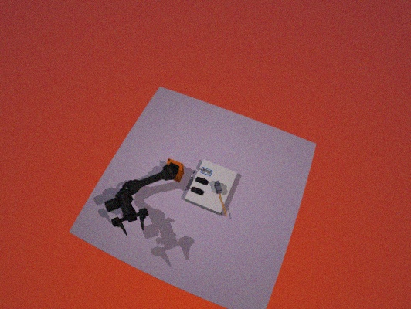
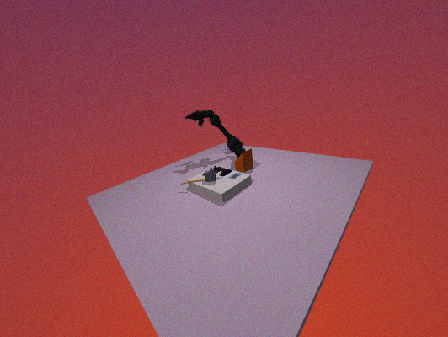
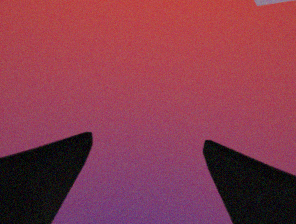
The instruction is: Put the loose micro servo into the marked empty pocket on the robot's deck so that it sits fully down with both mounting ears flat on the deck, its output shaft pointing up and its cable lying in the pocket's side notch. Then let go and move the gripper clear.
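I find the gripper [image 1: 134,226] spread wide with nothing between its fingers, raised high and well apart from the white deck [image 1: 228,178]. The loose micro servo [image 1: 218,186] lies on the deck's top, its orange cable [image 1: 222,204] trailing past the edge. The marked pocket [image 1: 207,171] stands unfilled, near two dark seated servos [image 1: 198,185].

Perhaps a lab bench: bare grey mat [image 1: 239,247], orange surround [image 1: 77,77].
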`<state>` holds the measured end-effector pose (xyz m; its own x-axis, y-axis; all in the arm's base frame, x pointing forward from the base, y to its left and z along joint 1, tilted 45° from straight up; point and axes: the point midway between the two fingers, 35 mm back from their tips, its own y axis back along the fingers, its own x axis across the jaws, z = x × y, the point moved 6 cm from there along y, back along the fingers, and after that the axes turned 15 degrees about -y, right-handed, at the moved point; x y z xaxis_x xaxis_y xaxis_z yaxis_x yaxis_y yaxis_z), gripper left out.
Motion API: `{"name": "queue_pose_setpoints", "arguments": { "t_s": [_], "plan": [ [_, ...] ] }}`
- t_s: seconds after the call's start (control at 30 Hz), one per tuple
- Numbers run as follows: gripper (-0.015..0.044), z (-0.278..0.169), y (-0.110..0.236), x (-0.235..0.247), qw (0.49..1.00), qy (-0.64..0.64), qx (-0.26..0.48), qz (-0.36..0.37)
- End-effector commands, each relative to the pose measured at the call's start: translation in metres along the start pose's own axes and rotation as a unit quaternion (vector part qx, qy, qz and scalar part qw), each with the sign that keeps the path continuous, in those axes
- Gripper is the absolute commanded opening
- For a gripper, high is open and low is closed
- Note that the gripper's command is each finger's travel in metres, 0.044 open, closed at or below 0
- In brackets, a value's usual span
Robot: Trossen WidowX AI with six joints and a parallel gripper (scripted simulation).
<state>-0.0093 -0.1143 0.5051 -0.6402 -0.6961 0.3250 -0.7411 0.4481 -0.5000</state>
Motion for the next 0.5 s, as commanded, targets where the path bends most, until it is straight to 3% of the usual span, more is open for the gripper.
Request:
{"name": "queue_pose_setpoints", "arguments": {
  "t_s": [0.0, 0.47],
  "plan": [
    [0.0426, 0.0, 0.0, -0.001, 1.0, 0.001, 0.001, -0.001],
    [0.044, -0.012, -0.008, -0.027, 0.996, 0.086, 0.012, -0.028]
  ]
}}
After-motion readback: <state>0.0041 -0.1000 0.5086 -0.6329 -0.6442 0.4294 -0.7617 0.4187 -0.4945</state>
